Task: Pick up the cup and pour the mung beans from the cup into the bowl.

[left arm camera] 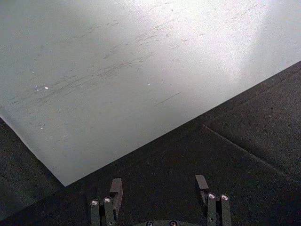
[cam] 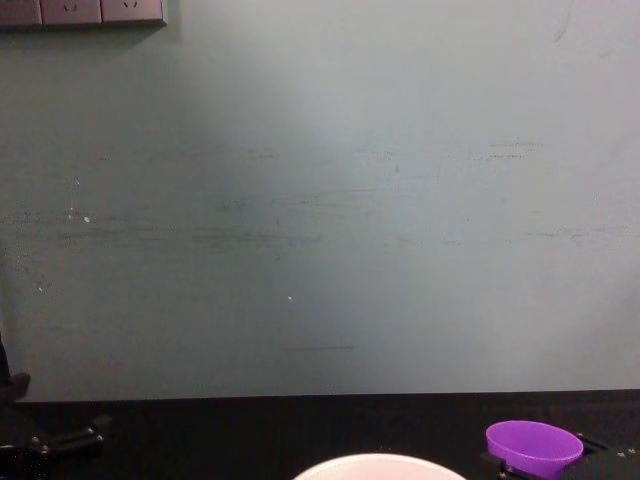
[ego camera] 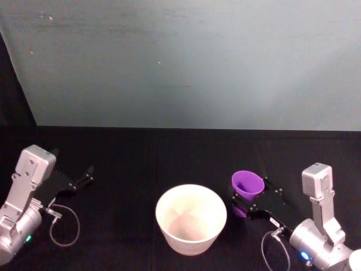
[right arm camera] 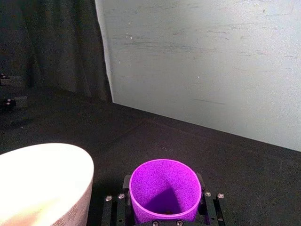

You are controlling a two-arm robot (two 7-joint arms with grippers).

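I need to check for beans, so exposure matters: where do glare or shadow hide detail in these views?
Head view: the bowl is washed out white, its inside hard to read. Right wrist view: the bowl glares too, and the cup, between the right gripper's fingers, is shadowed at its bottom. Left wrist view: bright glare on the wall.

Right gripper (ego camera: 254,199) low at right of desk, fingers (right arm camera: 123,200) closing either side of cup (ego camera: 247,182), wrist raised behind. Left gripper (left arm camera: 160,186) low at left, fingers (left arm camera: 115,187) spread apart.
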